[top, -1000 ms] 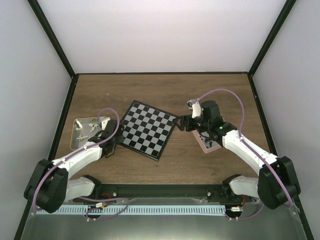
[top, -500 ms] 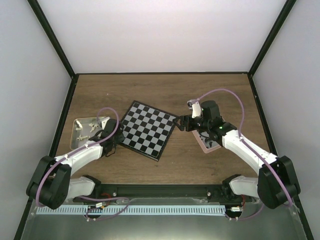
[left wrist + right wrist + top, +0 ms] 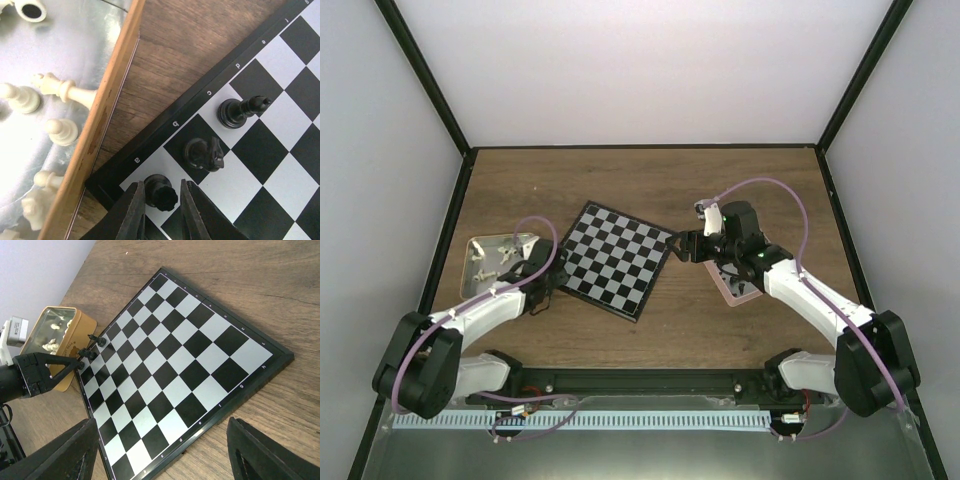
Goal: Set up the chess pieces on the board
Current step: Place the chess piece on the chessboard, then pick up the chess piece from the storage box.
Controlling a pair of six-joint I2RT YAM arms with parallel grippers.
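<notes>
The board (image 3: 615,258) lies tilted at mid-table. Three black chess pieces stand along its left edge: a rook (image 3: 165,197) on the corner square, a knight (image 3: 203,153) and a bishop (image 3: 240,110). My left gripper (image 3: 160,184) straddles the rook. Its jaws are slightly parted, with a thin gap on the right side, and the rook stands on its own. Cream-white pieces (image 3: 65,90) lie in the metal-lined tan tray (image 3: 112,95) beside the board. My right gripper (image 3: 161,421) hovers wide open and holding nothing over the board's right edge (image 3: 235,400).
The tan tray (image 3: 498,262) sits left of the board, close to its corner. A pink tray (image 3: 735,292) lies partly under the right arm. Bare wooden tabletop (image 3: 640,180) stretches behind the board. Black frame posts and white walls close in the sides.
The left jaws have parted a little around the black rook, which stays standing on the corner square. Neither arm has visibly shifted.
</notes>
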